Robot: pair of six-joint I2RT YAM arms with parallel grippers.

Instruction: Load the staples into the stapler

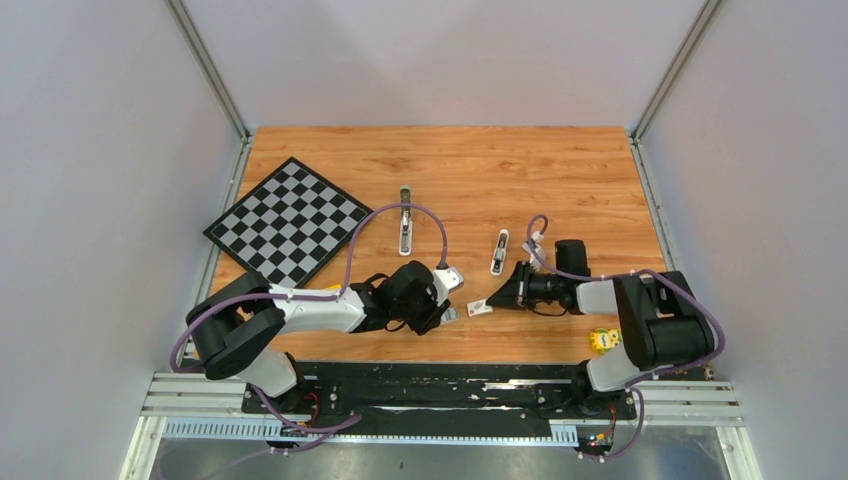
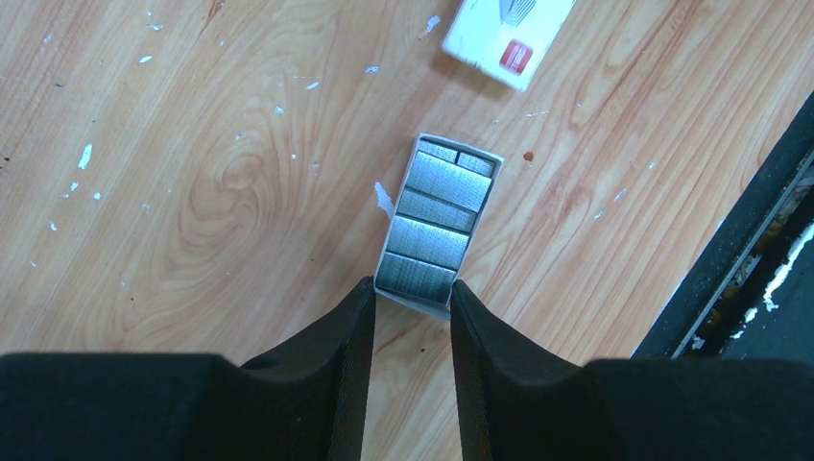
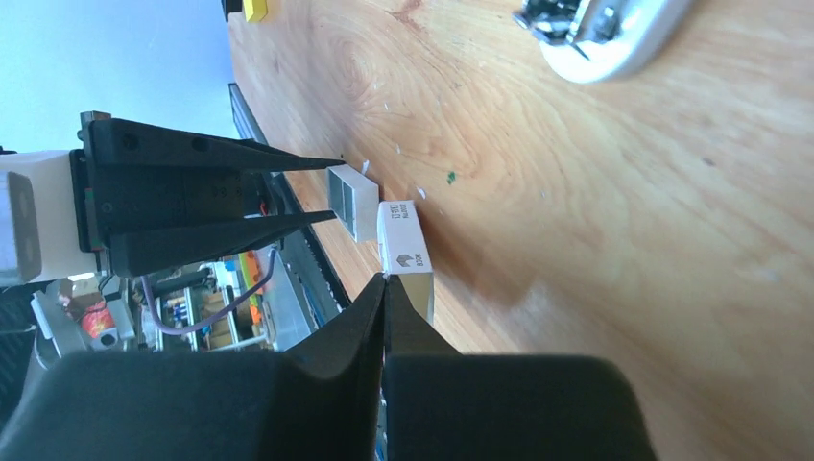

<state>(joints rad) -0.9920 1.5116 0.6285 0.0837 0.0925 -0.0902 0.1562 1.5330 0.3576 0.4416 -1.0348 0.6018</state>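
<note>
Several silvery staples [image 2: 430, 226] lie in an open white tray [image 1: 451, 314] near the table's front edge. My left gripper [image 2: 411, 288] has its fingertips pressed against both sides of the tray's near end, shut on it. In the right wrist view the tray [image 3: 350, 200] sits between those black fingers. Just beside it lies the tiny white box [image 1: 480, 308] [image 3: 403, 248]. My right gripper [image 3: 386, 279] is shut, its tips touching the box's near edge. One slim grey stapler [image 1: 405, 222] lies opened out further back. A shorter silvery one [image 1: 498, 252] [image 3: 605, 34] lies beyond the right gripper.
A chessboard [image 1: 288, 220] lies at the back left. A small yellow block [image 1: 603, 340] sits by the right arm's base. The table's black front rail [image 2: 749, 240] runs close to the tray.
</note>
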